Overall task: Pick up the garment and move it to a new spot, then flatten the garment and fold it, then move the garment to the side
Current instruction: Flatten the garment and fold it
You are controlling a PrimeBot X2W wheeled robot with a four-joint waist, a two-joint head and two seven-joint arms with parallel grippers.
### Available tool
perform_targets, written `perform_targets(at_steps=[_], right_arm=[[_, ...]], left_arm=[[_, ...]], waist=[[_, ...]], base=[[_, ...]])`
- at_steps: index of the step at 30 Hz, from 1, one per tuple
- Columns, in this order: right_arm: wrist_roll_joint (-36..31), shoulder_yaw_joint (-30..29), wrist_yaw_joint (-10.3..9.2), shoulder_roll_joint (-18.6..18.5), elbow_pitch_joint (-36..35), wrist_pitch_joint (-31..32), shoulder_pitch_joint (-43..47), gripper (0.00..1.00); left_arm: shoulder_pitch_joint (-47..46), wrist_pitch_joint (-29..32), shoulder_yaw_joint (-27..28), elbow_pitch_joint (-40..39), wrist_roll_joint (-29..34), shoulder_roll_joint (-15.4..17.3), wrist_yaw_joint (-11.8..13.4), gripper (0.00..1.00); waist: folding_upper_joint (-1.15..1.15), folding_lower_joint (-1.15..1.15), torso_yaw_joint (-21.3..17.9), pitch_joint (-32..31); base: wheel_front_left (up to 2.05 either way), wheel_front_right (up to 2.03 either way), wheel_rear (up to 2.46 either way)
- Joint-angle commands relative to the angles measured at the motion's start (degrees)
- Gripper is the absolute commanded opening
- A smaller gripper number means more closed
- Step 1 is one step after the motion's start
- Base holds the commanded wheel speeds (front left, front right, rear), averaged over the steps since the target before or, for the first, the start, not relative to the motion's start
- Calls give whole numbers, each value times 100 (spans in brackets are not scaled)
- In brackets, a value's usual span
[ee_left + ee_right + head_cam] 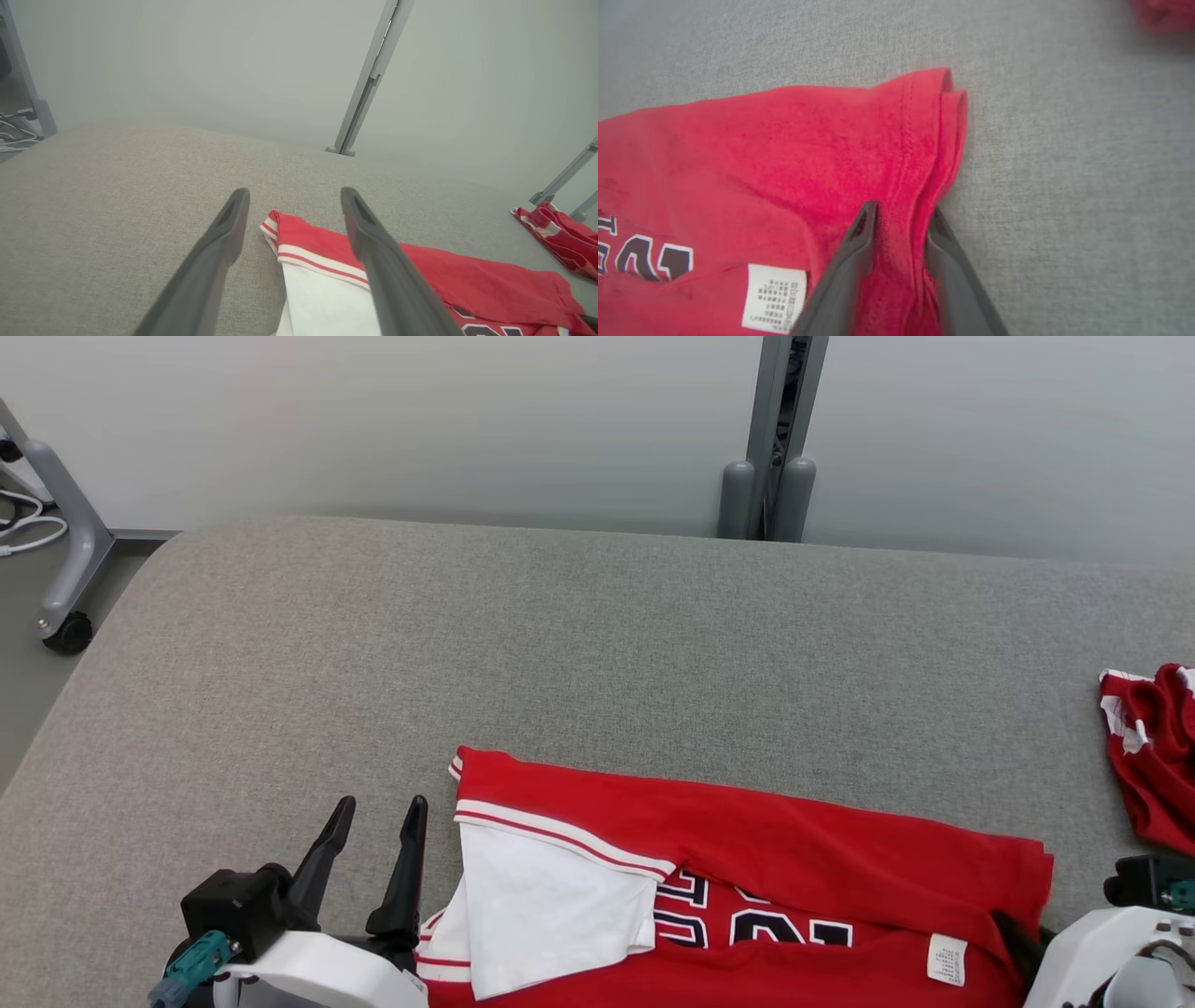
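My left gripper point(381, 803) is spread wide near the grey table's point(597, 635) front edge, just left of the red garment point(794, 859) lying along that edge. At its right hem, my right gripper point(902, 211) pinches a fold.

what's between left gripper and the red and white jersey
Head view: a narrow bare strip of grey fabric tabletop separates the left gripper from the red and white jersey.
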Motion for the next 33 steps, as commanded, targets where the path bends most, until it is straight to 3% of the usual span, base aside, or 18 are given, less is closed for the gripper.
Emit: perform_targets(at_steps=[1,2,9,18,27,33], right_arm=[[-41,104,3,120,99,73,70,16],[-58,85,3,116,109,34,57,0],[63,-35,1,64,48,-72,-54,0],[405,-517,1,-390,-538,80,-232,0],[199,-1253,2,-974,-1102,524,-74,0],[31,-1517,2,-901,-1454,803,12,0]], left_arm=[[-2,-18,32,13,17,37,30,100],[6,-22,41,12,7,41,37,100],[64,-53,118,-18,-42,81,73,100],[138,-90,171,-87,-101,77,108,100],[104,-131,210,-135,-115,57,115,100],[57,-158,212,-95,-117,16,76,100]], waist=[[0,0,-7,-8],[0,0,-13,-13],[0,0,-101,-27],[0,0,-425,-53],[0,0,-704,-8],[0,0,-822,13]], base=[[0,0,0],[0,0,0],[0,0,0],[0,0,0],[0,0,0],[0,0,0]])
